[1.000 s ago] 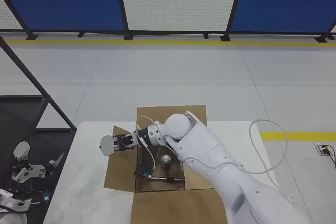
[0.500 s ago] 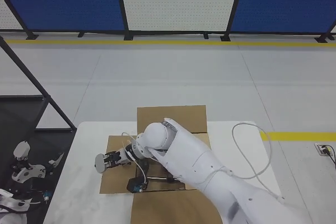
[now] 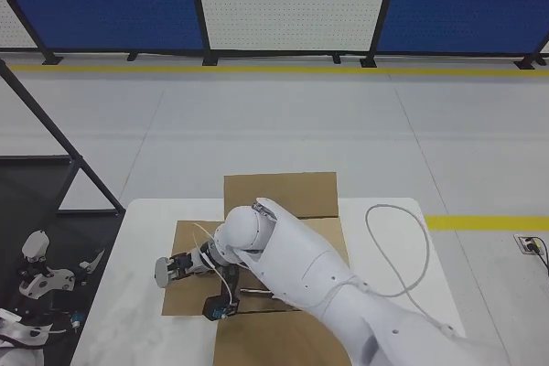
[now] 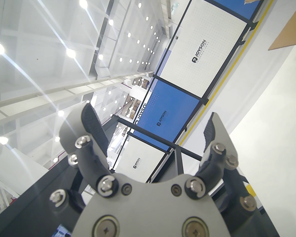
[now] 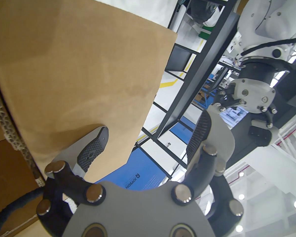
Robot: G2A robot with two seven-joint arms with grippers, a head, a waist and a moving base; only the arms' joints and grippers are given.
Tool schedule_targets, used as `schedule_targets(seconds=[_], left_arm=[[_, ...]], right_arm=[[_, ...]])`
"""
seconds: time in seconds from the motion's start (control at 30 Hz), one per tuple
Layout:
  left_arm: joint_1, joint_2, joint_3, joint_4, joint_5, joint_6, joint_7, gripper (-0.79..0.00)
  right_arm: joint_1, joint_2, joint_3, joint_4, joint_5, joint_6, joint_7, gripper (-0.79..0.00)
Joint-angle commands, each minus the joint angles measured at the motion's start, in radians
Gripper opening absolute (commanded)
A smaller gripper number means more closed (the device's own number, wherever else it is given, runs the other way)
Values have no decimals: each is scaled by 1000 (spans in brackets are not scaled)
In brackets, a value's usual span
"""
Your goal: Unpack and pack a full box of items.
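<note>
Cardboard flap [image 3: 190, 240] flatter, right tool [image 3: 163, 272] farther out.

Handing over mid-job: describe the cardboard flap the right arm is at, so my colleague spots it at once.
On the white table stands an open brown cardboard box with its flaps spread. Look to the side facing the black metal rack: the flap is folded outward there. Unlike the other flaps, it has the open right gripper at its outer edge.

White arm [image 3: 297, 270], white cable [image 3: 426, 249], grey screw-studded plate [image 5: 138, 210], black-padded jaws
</note>
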Motion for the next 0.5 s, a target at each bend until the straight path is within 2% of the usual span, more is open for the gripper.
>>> schedule_targets(seconds=[0.0, 0.1, 0.47], left_arm=[[0, 0, 0, 0, 0, 0, 0, 0], [0, 0, 0, 0, 0, 0, 0, 0], [10, -3, -8, -15, -5, 19, -29, 0]], right_arm=[[1, -6, -4, 5, -4, -7, 1, 0], [2, -19, -13, 14, -16, -39, 9, 0], [2, -54, -23, 85, -8, -28, -17, 0]])
